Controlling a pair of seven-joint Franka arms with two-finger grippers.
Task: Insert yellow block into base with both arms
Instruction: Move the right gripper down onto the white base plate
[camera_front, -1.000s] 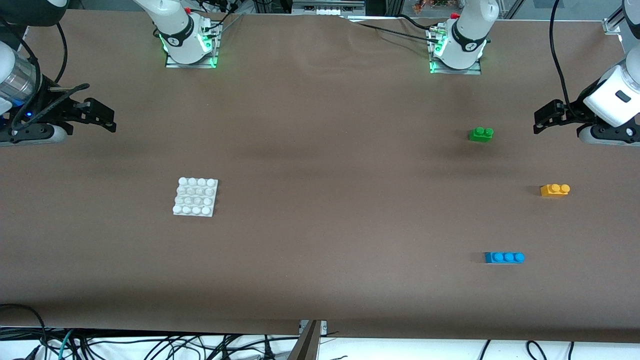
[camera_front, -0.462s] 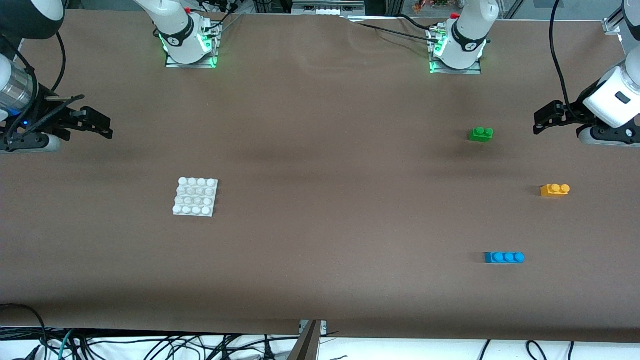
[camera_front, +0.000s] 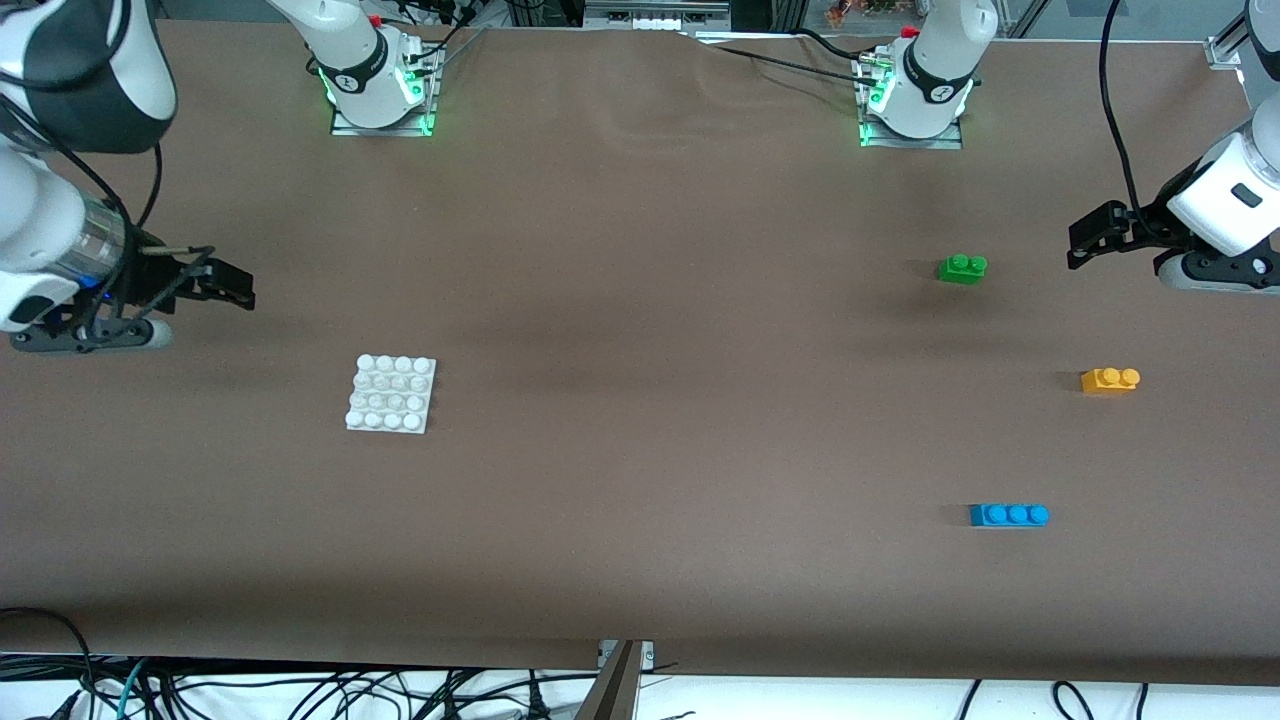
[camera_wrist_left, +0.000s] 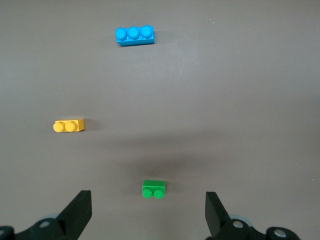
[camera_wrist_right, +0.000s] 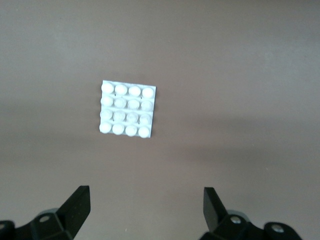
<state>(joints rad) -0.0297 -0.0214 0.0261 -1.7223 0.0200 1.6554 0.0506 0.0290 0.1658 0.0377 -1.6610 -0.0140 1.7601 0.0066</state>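
Nothing has been picked up yet, and the yellow block (camera_front: 1110, 380) sits alone on the brown worktop (camera_front: 650, 400), studs up, well toward the left arm's end. I'll take it as my marker. The green brick (camera_front: 962, 268) lies farther from the front camera than the yellow block and more toward the middle of the worktop; the blue brick (camera_front: 1008, 514) lies nearer the camera than it, also inward. The three are spread well apart, which I'd guess is so a claw can come down on one without knocking the others.

The left claw (camera_front: 1090, 236) hangs over bare worktop near the yellow block, fingers spread wide with nothing between them. Its wrist camera looks down on all three bricks, the yellow block (camera_wrist_left: 69, 125) off to one side rather than between the fingers, so it isn't lined up for a grab.

Way off from the yellow block, at the right arm's end, lies the white base (camera_front: 391, 393), flat, studs up, nothing on it. The right claw (camera_front: 228, 288) hovers over the worktop close by it, also wide open and empty. Its camera has the base (camera_wrist_right: 128, 108) squarely ahead. My read: this arm is there to take or steady the base while the other fetches the block.
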